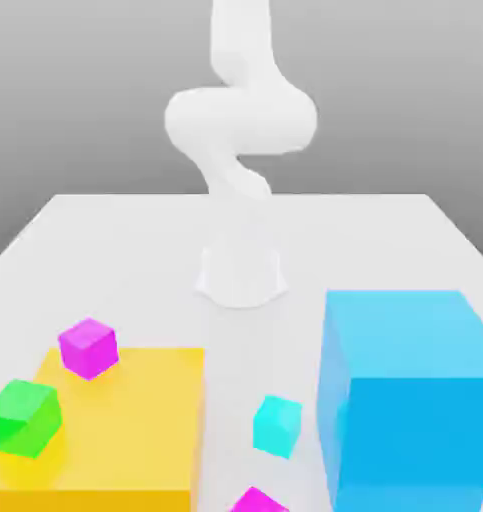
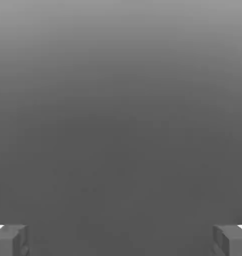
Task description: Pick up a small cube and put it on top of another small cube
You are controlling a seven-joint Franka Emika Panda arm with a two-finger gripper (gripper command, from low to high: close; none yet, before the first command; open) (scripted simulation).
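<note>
The small cube (image 1: 277, 425), light cyan, sits on the white table between the yellow slab and the big blue block. A small magenta cube (image 1: 88, 347) rests on the yellow slab's far corner, and a small green cube (image 1: 22, 417) lies tilted on the slab's left side. Another magenta cube (image 1: 257, 500) peeks in at the front edge of the exterior view. In the hand view my gripper (image 2: 121, 240) is open, its two grey fingers (image 2: 10, 240) set wide apart with nothing between them, facing plain grey background.
A flat yellow slab (image 1: 135, 420) fills the exterior view's front left. A large blue cube (image 1: 410, 395) stands at the front right. My white arm rises from its base (image 1: 241, 275) at the table's middle and bends upward out of the top.
</note>
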